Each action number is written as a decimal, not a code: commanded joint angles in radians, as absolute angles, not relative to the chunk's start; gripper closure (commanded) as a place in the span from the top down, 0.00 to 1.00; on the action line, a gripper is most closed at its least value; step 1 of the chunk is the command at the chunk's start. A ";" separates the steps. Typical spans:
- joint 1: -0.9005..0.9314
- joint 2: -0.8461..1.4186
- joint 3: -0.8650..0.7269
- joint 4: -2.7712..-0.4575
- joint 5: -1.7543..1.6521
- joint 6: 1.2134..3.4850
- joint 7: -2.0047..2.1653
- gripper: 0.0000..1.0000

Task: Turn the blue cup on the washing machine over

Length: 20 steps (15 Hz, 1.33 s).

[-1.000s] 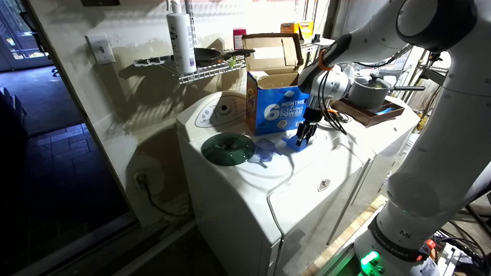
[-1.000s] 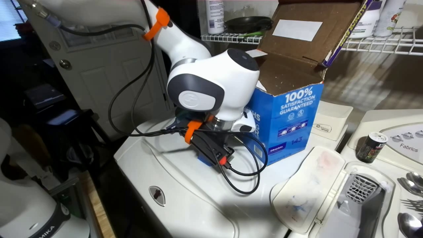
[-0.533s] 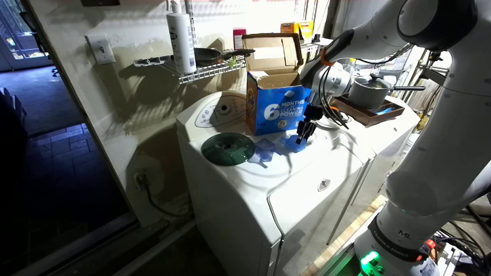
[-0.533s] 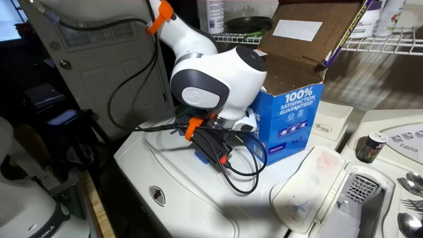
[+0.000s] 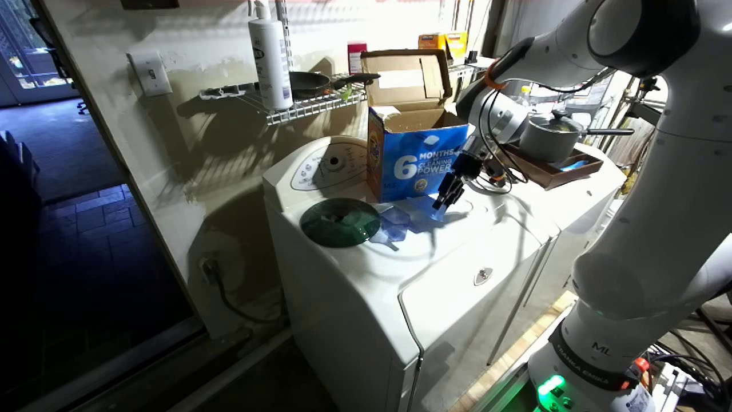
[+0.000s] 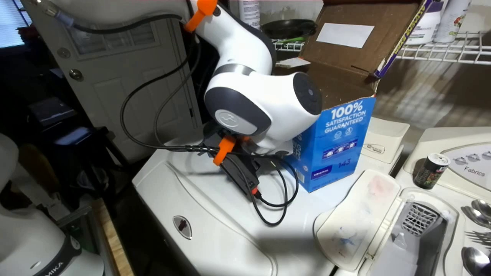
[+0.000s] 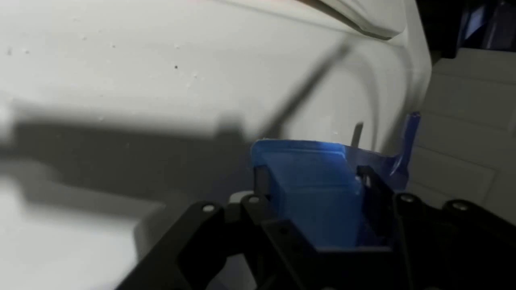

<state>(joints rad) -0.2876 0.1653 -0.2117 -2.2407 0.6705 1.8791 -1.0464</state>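
- In the wrist view the gripper (image 7: pixel 313 177) has its fingers (image 7: pixel 377 197) pressed around the blue cup (image 7: pixel 312 197), 1 on each side.
- The cup is at the top of the washing machine (image 5: pixel 446 286), in front of the box (image 5: pixel 423 166) and apart from the green disc (image 5: pixel 340 223); whether it touches the surface I can't tell.
- Main risk: the smooth sides could slip in the pinch during the flip, if the hold is light or off-centre.
- Turning this near the box could knock the cup against it and jolt it loose.
- The black cables (image 6: pixel 191 148) might snag on the box if the roll goes far.
- Letting go too high, or before the cup is level, would likely make it tip and roll.
- Writing on the box, across both exterior views: "6 MONTHS", "CLEANING POWER", "100% SATISFACTION GUARANTEED", "ORIGINAL", "143".
- In an exterior view a control panel (image 6: pixel 473 165) reads "Fabrics".
- The robot's base (image 5: pixel 583 363) bears "FRANKA EMIKA".
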 commanded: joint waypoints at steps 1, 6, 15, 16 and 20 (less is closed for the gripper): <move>-0.330 0.259 -0.211 -2.164 0.781 1.744 -1.143 0.31; -0.372 0.374 -0.210 -2.081 0.872 1.570 -1.142 0.31; -0.394 0.481 -0.212 -1.974 0.889 1.434 -0.979 0.31; -0.400 0.495 -0.210 -1.960 0.890 1.399 -0.958 0.31; -0.417 0.549 -0.214 -1.915 0.891 1.304 -0.884 0.31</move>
